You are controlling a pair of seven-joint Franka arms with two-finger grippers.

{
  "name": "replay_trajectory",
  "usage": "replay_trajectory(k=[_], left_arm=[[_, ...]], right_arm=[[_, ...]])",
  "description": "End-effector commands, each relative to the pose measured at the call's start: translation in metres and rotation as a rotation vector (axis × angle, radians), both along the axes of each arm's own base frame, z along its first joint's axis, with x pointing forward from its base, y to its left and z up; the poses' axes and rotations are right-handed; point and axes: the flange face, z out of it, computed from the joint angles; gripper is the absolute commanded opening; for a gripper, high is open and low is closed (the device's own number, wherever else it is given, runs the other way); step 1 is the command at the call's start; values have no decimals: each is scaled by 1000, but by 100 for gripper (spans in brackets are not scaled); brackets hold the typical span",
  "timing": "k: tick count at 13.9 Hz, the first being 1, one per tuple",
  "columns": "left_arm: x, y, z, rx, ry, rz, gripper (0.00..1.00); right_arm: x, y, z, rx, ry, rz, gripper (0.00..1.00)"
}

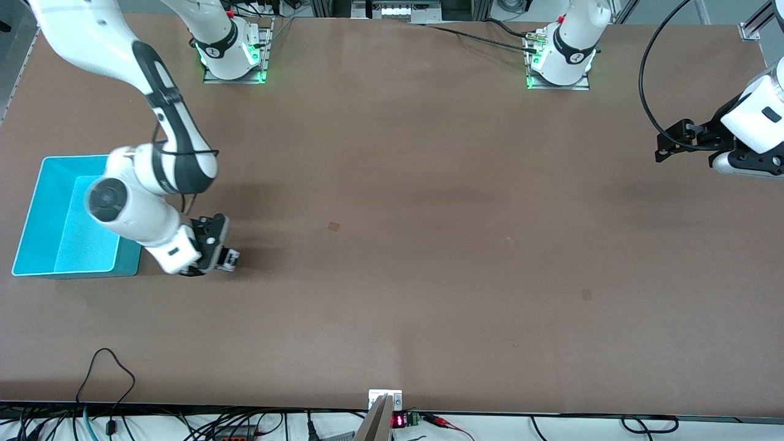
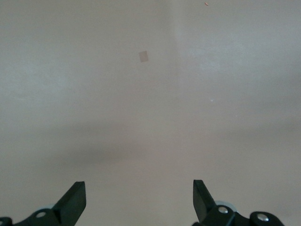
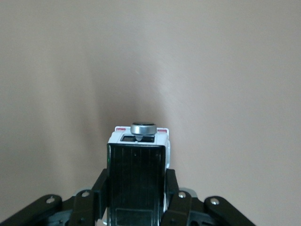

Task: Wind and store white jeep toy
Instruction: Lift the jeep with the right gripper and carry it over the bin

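White jeep toy (image 3: 137, 176), small, light, hard and slick, hangs above the table (image 1: 392, 245) just beside the turquoise bin (image 1: 37, 208), right gripper (image 1: 223, 257) fingers clenched on its sides; left gripper (image 2: 138, 200) waits, fingers released

Open-topped turquoise plastic bin (image 1: 46, 214), rectangular, sits on the brown matte tabletop (image 1: 429, 184) at the right arm's end of the table. A small darker square patch (image 1: 334, 226) marks the tabletop near mid-table, and a second similar patch (image 1: 586, 294) lies nearer the front camera toward the left arm's end. Loose black cables (image 1: 104, 373) trail over the table edge closest to the front camera.
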Motion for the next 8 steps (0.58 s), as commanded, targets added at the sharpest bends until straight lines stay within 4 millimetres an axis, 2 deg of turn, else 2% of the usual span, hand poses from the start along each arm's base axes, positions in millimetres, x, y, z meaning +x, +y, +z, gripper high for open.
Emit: replay_trajectory(k=[1, 3, 5, 8], left_arm=[[-6, 0, 5, -13, -8, 1, 100], [-6, -1, 5, -13, -7, -2, 100], [-7, 0, 5, -13, -1, -2, 100], [-5, 0, 5, -13, -7, 0, 100]], right_arm=[[-6, -38, 34, -11, 5, -178, 0], [-15, -66, 56, -28, 26, -375, 0], [-23, -103, 67, -49, 67, -554, 0], [-33, -153, 69, -79, 90, -791, 0]])
